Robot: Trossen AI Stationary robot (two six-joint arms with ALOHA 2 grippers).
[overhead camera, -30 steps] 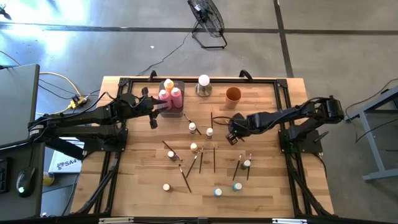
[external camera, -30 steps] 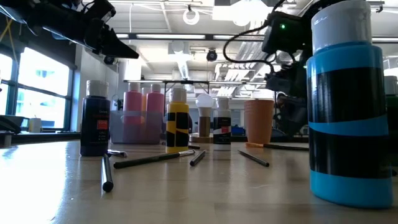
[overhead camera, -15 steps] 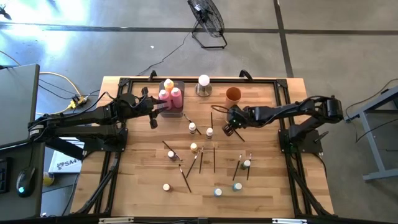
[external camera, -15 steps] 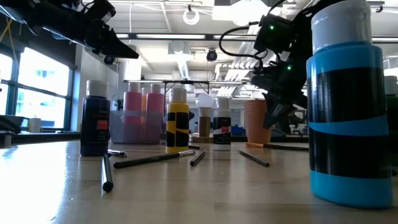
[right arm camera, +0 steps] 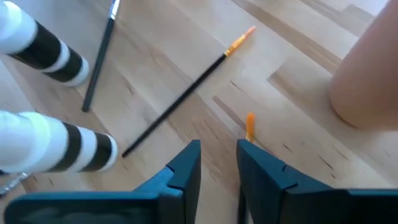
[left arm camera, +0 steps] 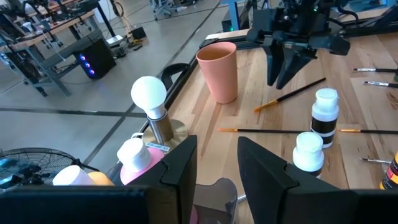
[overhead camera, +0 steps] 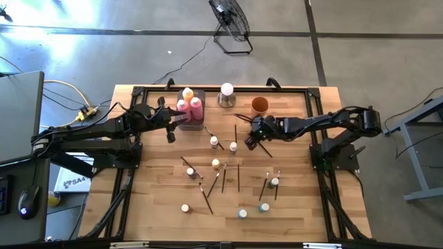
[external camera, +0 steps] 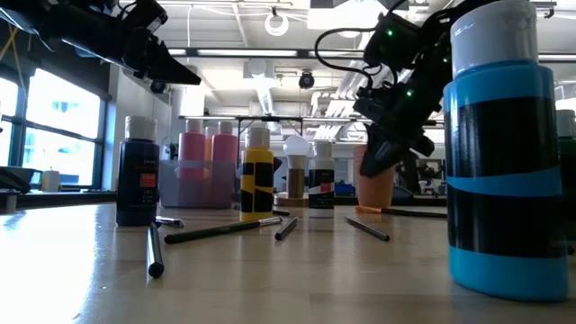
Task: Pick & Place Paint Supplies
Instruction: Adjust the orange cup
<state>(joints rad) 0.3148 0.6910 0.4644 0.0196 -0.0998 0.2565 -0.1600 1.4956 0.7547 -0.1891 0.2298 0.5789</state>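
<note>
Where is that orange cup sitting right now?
From above, the orange cup stands near the table's far edge, right of the white ball on its metal base. The right claw hovers just in front of it, over a paintbrush.

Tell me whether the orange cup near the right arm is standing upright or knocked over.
Upright. The orange cup stands on its base on the wooden table with its open mouth up; from above, its round rim shows as a full circle.

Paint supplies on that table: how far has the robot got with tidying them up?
Done: a few larger bottles, pink ones among them, stand in the grey tray. In hand: the right tool hovers over an orange-tipped paintbrush beside the orange cup; the left tool sits by the tray. Left: small white-capped bottles and dark brushes lie scattered across the table.
</note>
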